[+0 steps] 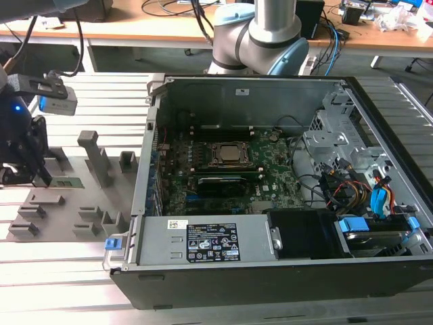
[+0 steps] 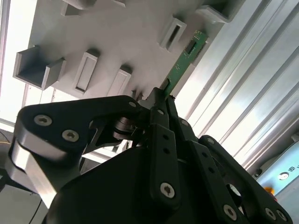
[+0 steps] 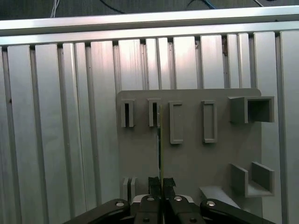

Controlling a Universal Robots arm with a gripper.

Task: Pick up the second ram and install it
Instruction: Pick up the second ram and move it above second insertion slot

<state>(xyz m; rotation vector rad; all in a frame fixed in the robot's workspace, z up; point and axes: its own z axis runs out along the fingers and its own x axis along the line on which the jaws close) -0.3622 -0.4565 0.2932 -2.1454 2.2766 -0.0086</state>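
Note:
The second ram (image 2: 185, 59) is a thin green stick held at one end by my gripper (image 2: 162, 95), which is shut on it. In the first wrist view the second ram (image 3: 160, 144) shows edge-on as a thin line running out from the gripper (image 3: 161, 183) over the grey fixture plate (image 3: 187, 158). At the exterior view's left, the gripper (image 1: 42, 177) holds the second ram (image 1: 69, 182) low over that plate (image 1: 67, 203). The open computer case (image 1: 270, 271) with the green motherboard (image 1: 270, 169) and CPU socket (image 1: 229, 154) lies to the exterior view's right, apart from the gripper.
Grey fixture blocks (image 1: 95, 156) and slotted holders (image 3: 127, 114) stand up from the plate around the stick. The case's side wall (image 1: 145, 169) rises between plate and motherboard. Cables and drive cages (image 1: 352, 189) crowd the case's right side. The ribbed aluminium table (image 3: 56, 121) surrounds everything.

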